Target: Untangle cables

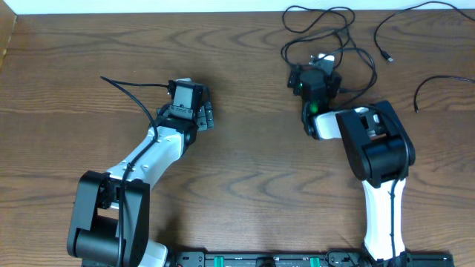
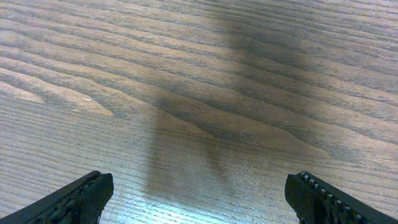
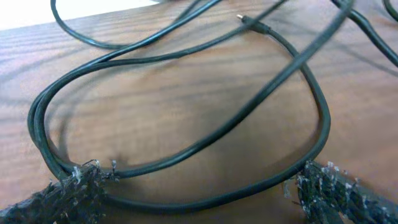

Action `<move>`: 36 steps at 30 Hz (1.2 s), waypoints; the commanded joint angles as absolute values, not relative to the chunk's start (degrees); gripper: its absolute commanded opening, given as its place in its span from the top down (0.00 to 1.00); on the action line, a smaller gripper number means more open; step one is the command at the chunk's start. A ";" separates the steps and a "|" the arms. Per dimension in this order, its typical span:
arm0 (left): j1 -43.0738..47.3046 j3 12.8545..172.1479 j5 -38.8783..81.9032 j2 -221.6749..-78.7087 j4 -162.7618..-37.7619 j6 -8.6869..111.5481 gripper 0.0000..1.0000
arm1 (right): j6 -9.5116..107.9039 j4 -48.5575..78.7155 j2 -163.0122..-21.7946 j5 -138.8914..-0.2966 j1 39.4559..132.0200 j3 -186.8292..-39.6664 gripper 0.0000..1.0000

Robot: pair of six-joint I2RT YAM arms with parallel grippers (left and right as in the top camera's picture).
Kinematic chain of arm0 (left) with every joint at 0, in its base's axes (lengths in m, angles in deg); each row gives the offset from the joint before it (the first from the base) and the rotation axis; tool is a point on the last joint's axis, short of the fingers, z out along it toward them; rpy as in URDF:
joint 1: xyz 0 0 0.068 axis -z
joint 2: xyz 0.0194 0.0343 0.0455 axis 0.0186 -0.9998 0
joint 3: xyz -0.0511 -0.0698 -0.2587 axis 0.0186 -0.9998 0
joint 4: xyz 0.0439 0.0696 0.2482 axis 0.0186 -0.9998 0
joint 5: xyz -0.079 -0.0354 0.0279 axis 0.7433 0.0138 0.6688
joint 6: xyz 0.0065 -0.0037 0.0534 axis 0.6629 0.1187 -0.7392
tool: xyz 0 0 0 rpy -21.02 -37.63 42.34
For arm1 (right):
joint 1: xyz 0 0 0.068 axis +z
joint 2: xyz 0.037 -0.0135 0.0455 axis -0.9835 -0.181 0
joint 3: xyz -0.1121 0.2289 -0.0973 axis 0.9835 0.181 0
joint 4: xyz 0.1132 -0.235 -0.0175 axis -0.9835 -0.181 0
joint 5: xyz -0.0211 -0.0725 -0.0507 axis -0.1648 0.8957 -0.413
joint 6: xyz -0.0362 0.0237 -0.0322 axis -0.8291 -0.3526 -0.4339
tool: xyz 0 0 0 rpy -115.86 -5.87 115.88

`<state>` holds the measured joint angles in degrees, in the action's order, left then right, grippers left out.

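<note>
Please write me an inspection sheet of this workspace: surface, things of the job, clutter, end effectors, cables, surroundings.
surface: brown wood-grain table.
job's things: tangle of black cables at the far right, loops crossing; one plug end shows.
clutter: nothing seen.
end effectors: left end effector open over bare wood, holding nothing; right end effector open, cable loops lying between its fingers, not clamped.
cables: a loose black cable and a second loose cable lie apart at the right; a black lead runs to the left arm.
surroundings: white strip beyond the far edge.
</note>
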<state>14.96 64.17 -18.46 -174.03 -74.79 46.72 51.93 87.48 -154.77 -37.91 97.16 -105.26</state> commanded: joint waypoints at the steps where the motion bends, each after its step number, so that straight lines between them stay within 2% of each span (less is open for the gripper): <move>1: 14.74 64.11 -19.23 -174.03 -74.81 47.03 0.06 | 53.72 82.39 -163.32 -50.13 95.21 -104.21 0.01; 5: 14.74 64.11 -19.23 -174.03 -74.81 47.03 0.07 | 53.24 80.66 -162.31 -50.79 95.15 -104.65 0.01; 10: 14.74 64.11 -19.23 -174.03 -74.81 47.03 0.07 | 48.89 69.27 -156.37 -52.67 95.21 -104.63 0.01; 13: 14.74 64.11 -19.23 -174.03 -74.81 47.03 0.07 | 47.10 60.86 -149.05 -52.45 95.67 -104.60 0.01; 21: 14.74 64.11 -19.23 -174.03 -74.81 47.03 0.07 | 40.74 49.21 -128.67 -49.76 98.14 -104.60 0.01; 30: 14.74 64.11 -19.23 -174.03 -74.81 47.03 0.07 | 40.37 38.50 -108.54 -46.70 103.34 -104.60 0.01; 36: 14.74 64.11 -19.23 -174.03 -74.81 47.03 0.07 | 40.39 36.03 -100.30 -47.07 104.66 -104.60 0.01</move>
<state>14.96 64.17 -18.46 -174.03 -74.77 46.72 40.96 36.58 -102.77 -47.68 104.15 -104.14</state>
